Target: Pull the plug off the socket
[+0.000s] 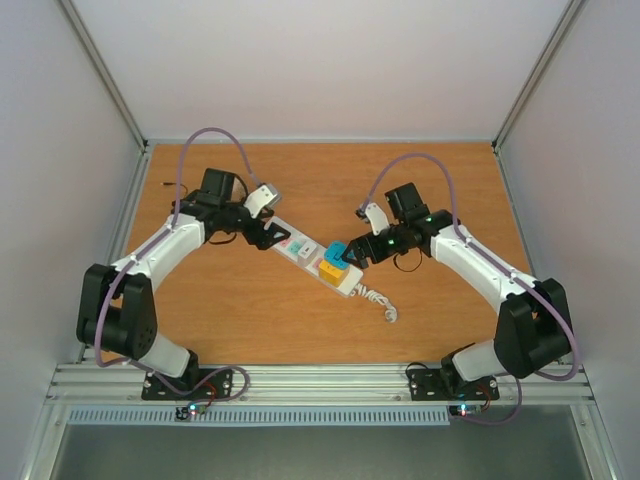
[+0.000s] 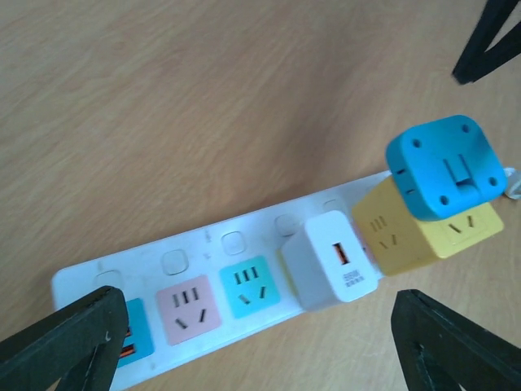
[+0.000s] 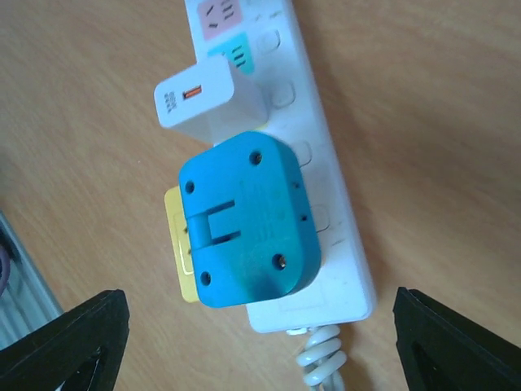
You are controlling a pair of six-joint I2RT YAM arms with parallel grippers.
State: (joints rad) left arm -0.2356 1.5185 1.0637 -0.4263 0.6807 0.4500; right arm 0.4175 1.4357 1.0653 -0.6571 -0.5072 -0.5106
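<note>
Wooden tabletop (image 1: 250, 320) carries the socket (image 1: 300, 248), a long white strip lying slantwise near the middle, its coiled cord (image 1: 380, 305) trailing toward the near edge. At that cord end a blue plug (image 3: 244, 220) sits on a yellow adapter cube (image 2: 395, 236), with a white charger (image 2: 332, 259) plugged in just beside them. The left tool (image 2: 260, 314) hangs wide open over the strip's far-left part, and the right tool (image 3: 260, 305) hangs wide open above and short of the blue plug without touching it, neither holding anything.

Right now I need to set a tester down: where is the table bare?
Bare: the far table beyond the socket, and the near middle in front of it. Crowded: the centre, left gripper and right gripper flanking the socket.
</note>
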